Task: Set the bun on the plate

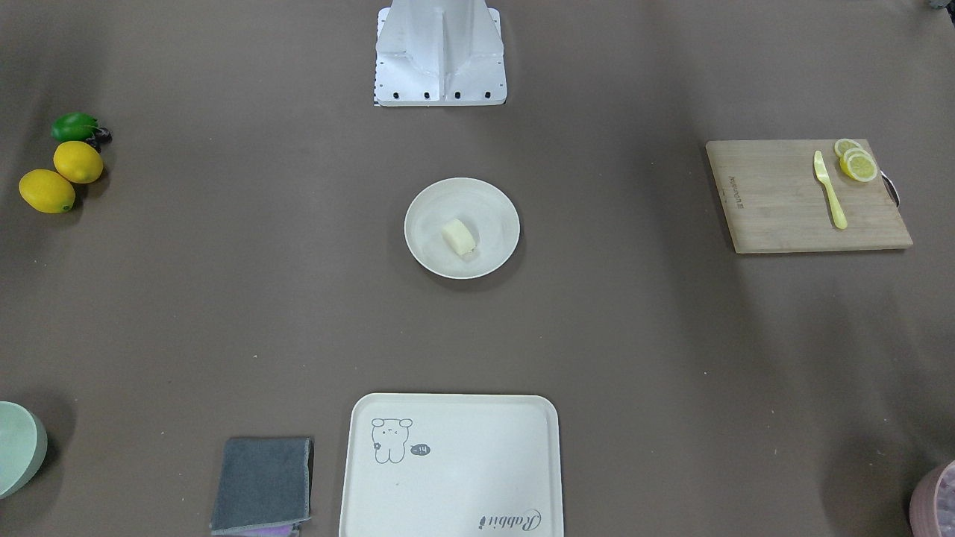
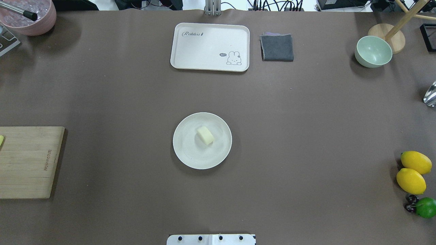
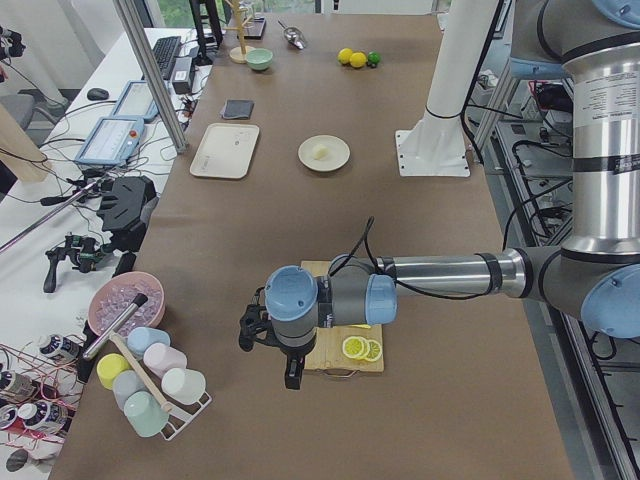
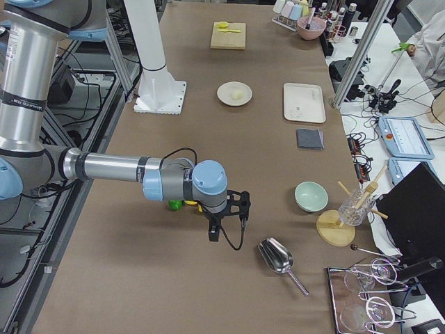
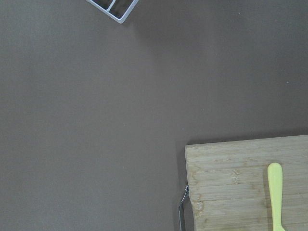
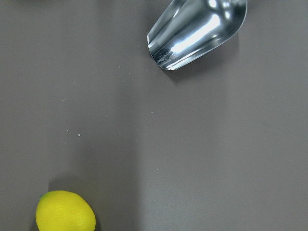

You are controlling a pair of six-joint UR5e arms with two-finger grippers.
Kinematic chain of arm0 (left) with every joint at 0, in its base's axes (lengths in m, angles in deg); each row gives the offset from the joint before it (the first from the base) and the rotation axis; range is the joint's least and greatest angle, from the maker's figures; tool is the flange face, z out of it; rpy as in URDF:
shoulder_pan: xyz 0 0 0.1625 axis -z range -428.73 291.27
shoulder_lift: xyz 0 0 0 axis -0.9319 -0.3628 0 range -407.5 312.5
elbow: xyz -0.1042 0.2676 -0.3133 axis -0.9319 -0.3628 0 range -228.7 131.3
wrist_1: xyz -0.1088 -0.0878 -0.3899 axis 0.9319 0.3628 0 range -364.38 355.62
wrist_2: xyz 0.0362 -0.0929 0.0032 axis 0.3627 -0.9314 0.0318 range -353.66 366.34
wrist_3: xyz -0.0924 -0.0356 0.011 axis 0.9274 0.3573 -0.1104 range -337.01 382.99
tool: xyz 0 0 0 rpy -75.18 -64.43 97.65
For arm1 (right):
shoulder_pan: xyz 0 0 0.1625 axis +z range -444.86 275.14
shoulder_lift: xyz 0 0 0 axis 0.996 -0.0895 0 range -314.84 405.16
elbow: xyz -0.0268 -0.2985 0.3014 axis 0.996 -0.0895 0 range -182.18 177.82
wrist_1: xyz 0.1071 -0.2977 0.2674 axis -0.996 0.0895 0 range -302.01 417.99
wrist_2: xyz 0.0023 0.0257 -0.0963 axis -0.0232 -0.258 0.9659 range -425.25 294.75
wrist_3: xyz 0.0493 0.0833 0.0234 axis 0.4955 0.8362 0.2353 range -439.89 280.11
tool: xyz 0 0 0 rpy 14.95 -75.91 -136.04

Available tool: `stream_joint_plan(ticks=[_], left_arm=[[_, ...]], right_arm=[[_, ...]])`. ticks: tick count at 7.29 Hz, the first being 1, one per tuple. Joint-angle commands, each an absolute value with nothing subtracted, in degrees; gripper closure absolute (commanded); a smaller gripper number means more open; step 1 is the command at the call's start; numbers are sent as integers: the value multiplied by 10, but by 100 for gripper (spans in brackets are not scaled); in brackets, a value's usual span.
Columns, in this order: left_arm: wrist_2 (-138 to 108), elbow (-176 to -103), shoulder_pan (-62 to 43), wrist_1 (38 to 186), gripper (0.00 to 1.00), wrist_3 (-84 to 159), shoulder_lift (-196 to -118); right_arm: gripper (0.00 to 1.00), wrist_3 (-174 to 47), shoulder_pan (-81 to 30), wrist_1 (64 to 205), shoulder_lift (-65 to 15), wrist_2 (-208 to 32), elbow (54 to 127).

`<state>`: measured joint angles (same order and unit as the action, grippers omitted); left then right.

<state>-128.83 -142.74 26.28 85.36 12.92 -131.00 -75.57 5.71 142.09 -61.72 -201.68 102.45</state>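
The bun, a small pale cream lump, lies on its side a little off centre on the round cream-white plate in the middle of the table; it also shows as the bun on the plate. Both arms are far from it. My left gripper hangs over the table's left end beside the cutting board, and my right gripper hangs over the right end near the lemons. Neither gripper shows outside the side views, but both are open.
A rabbit-print tray, a grey cloth and a green bowl line the far edge. Two lemons and a lime sit right. The cutting board carries a yellow knife and lemon slices. A metal scoop lies nearby.
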Motion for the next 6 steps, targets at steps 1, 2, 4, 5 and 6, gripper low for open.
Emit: stream_joint_plan(ticks=[1, 2, 4, 5, 6], left_arm=[[-1288, -1428, 263, 854, 2, 129, -1311], [-1289, -1428, 263, 854, 2, 129, -1311], [-1288, -1428, 263, 854, 2, 128, -1311], [-1288, -1428, 263, 854, 2, 128, -1311], [-1288, -1428, 263, 854, 2, 128, -1311]], right_arm=[[0, -757, 57, 1420, -619, -2016, 1020], [0, -758, 57, 1419, -619, -2015, 1020], [0, -759, 57, 1420, -619, -2015, 1020], [0, -760, 57, 1419, -619, -2017, 1015], [0, -760, 57, 1420, -619, -2017, 1014]])
